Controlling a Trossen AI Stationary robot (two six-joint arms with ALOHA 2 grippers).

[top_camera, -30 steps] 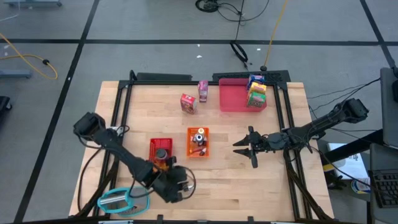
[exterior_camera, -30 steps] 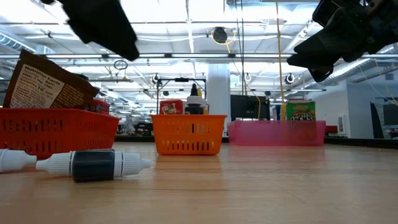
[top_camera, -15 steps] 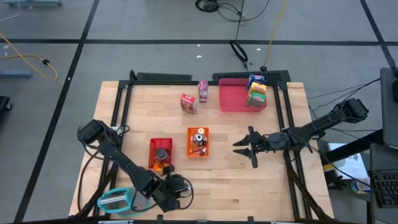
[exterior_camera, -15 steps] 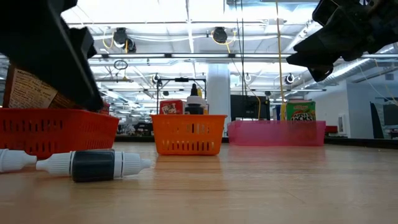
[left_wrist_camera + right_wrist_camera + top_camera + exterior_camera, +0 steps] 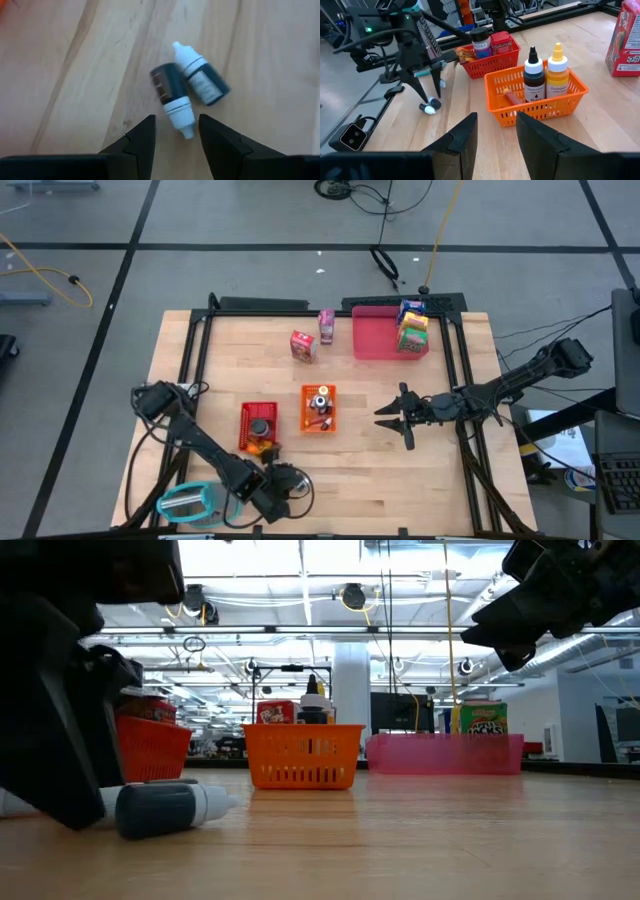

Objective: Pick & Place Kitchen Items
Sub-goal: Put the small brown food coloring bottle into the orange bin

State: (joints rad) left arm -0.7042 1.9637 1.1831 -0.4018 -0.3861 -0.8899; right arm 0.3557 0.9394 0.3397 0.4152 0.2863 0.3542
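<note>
High view: the left gripper (image 5: 283, 485) hangs just in front of the red bin (image 5: 258, 426); the right gripper (image 5: 392, 417) waits well right of it, fingers spread. Left wrist view: 2 small dark bottles (image 5: 187, 85) lie touching, apparently just beyond its parted, empty fingers (image 5: 141, 137).

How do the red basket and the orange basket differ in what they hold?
The red basket holds a dark can and a red carton; the orange basket holds two upright bottles, one with a black cap and one with a yellow cap. The red basket stands nearer the left gripper. Both are slotted plastic.
</note>
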